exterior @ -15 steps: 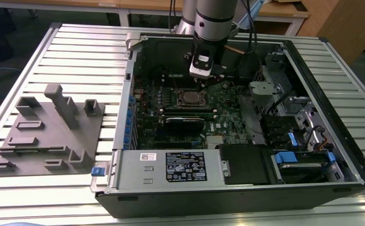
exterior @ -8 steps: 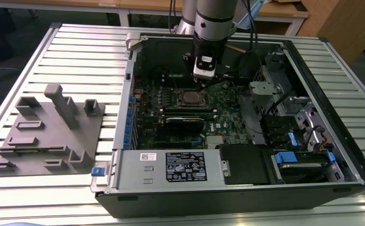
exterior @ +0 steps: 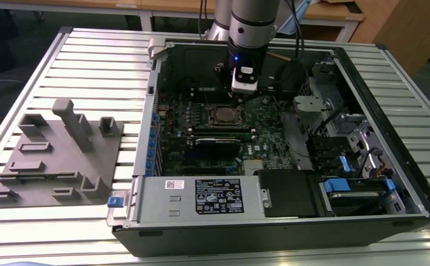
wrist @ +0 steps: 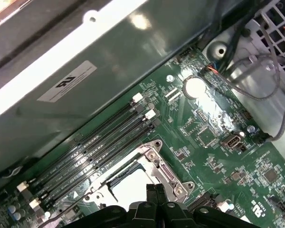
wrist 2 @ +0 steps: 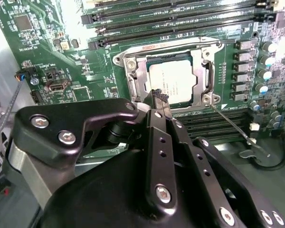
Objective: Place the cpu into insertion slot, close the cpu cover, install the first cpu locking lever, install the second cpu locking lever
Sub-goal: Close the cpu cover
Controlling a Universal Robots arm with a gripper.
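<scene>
Your gripper (wrist 2: 157, 96) hangs low over the motherboard (wrist 2: 52, 61) inside the computer case (exterior: 147, 119). Its fingertips (wrist: 151, 189) are pressed together with nothing between them, right at one edge of the cpu cover (wrist 2: 203, 71); you cannot tell whether they touch it. The cpu (wrist 2: 173, 80) lies flat in the insertion slot (wrist 2: 168, 57), and the cover's frame sits down around its edges. From one frame corner a thin locking lever (wrist 2: 230, 122) juts out free across the memory slots (wrist 2: 213, 124). Raised memory slots stand close along two opposite sides of the insertion slot, and the case walls stand well apart from it.
</scene>
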